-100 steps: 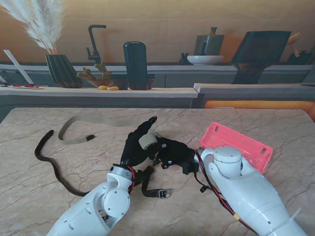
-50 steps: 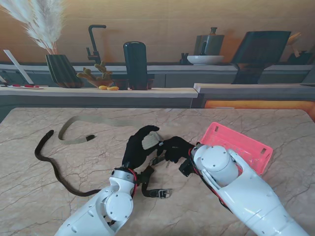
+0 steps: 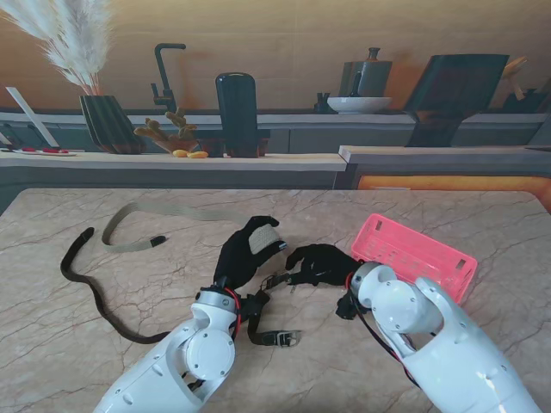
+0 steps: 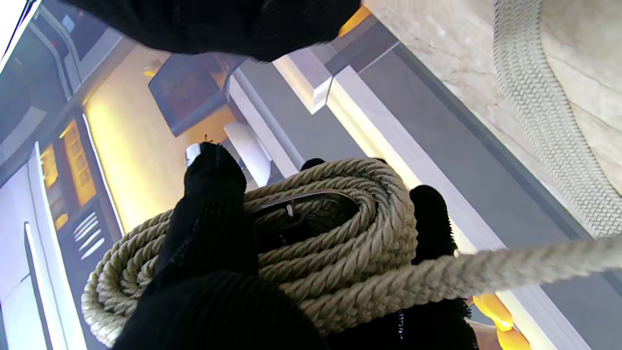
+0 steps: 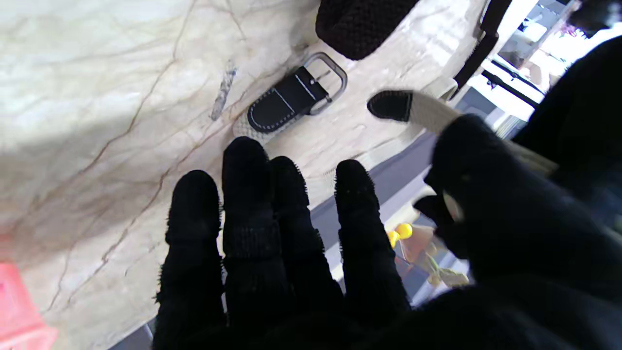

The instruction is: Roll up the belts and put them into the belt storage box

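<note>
The black-gloved left hand is clamped on a coiled beige braided-rope belt; in the left wrist view its fingers wrap over the coil, a metal buckle sits at the coil's centre, and a loose strand runs off from it. At about 3 o'clock from it, close by, the black-gloved right hand lies flat with its fingers straight and slightly apart, holding nothing. Between the two hands lies a black leather belt end with a silver buckle on the marble table. At 3 o'clock of the right hand, just beside it, stands one pink plastic slatted belt storage box. Three belts show: the coiled one, a black strap with a buckle at 6 o'clock of the left hand, and a dark brown belt at 9 o'clock. The beige belt's flat tail trails toward 10 o'clock
</note>
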`<move>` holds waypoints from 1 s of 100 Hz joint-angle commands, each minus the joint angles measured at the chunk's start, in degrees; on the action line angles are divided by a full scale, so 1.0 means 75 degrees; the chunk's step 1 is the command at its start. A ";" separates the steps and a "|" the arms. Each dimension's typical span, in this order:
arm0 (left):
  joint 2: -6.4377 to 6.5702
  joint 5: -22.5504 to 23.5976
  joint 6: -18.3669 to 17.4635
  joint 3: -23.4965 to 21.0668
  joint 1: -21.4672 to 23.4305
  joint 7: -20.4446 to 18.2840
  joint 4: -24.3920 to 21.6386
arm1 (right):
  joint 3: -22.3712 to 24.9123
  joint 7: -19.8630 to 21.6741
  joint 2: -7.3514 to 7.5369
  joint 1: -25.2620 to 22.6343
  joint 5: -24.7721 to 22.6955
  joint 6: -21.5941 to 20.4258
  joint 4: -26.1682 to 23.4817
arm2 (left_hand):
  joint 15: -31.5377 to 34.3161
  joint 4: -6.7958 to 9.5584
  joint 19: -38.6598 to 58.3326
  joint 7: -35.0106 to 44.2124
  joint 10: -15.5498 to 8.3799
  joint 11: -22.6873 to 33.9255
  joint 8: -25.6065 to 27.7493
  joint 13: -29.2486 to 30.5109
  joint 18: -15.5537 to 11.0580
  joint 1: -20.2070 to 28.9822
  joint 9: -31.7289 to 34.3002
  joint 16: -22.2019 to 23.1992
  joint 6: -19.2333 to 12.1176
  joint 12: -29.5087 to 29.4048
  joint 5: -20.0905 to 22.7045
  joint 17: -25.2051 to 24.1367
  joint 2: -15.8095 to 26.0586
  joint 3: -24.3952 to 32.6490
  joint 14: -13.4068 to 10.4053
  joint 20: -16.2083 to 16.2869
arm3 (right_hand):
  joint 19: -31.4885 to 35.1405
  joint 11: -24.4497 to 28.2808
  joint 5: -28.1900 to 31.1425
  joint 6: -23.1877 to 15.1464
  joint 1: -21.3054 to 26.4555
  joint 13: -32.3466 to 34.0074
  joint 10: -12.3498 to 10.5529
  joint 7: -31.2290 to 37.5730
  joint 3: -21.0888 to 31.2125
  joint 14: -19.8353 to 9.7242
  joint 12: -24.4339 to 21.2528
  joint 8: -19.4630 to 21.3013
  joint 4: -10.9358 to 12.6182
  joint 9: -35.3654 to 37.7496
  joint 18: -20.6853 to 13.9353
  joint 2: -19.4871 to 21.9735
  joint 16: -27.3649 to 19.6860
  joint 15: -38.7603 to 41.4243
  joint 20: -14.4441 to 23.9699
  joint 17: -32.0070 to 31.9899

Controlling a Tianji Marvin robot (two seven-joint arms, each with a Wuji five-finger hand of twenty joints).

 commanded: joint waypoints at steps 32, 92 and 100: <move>0.0283 0.0984 0.0482 0.0276 -0.0325 -0.0415 0.0207 | 0.0006 -0.2151 -0.0370 -0.0353 0.0200 -0.0580 -0.0095 | 0.3023 0.0994 0.2368 -0.1637 -0.0968 0.3221 0.0029 0.2680 0.0443 -0.2687 0.2748 0.1187 0.0966 0.0949 0.0516 0.1762 -0.0420 0.4679 -0.0564 0.0749 | 0.0200 -0.0004 0.0214 0.0304 -0.2376 0.0184 0.0078 -0.0285 -0.1105 0.0136 0.0011 0.0240 0.0174 0.0253 0.0097 0.1138 0.0159 0.0240 0.0283 0.0200; 0.0466 0.1380 0.0960 0.0504 -0.0516 -0.0981 0.0231 | -0.0716 -0.1826 -0.0350 0.0317 0.0089 -0.0383 0.0082 | 0.2880 0.0846 0.2346 -0.2202 -0.0846 0.3060 -0.0191 0.2792 0.0651 -0.2778 0.2870 0.1080 0.1104 0.0822 0.0412 0.1833 -0.0859 0.5089 -0.0356 0.0721 | 0.1370 0.0822 0.1385 0.0346 -0.2261 0.1271 0.0346 0.0147 -0.1063 0.0169 0.0195 0.0594 0.0211 0.1336 0.0279 0.1316 0.0319 0.1303 0.0386 0.0931; 0.0469 0.1389 0.0969 0.0495 -0.0510 -0.0980 0.0211 | -0.0795 -0.1686 -0.0330 0.0387 0.0123 -0.0331 0.0100 | 0.2876 0.0839 0.2346 -0.2205 -0.0853 0.3055 -0.0193 0.2800 0.0651 -0.2779 0.2875 0.1076 0.1099 0.0820 0.0440 0.1834 -0.0867 0.5099 -0.0355 0.0720 | 0.1584 0.0958 0.1569 0.0247 -0.1825 0.1459 0.0339 0.0360 -0.1314 0.0155 0.0220 0.0690 0.0235 0.1548 0.0275 0.1369 0.0324 0.1514 0.0376 0.1039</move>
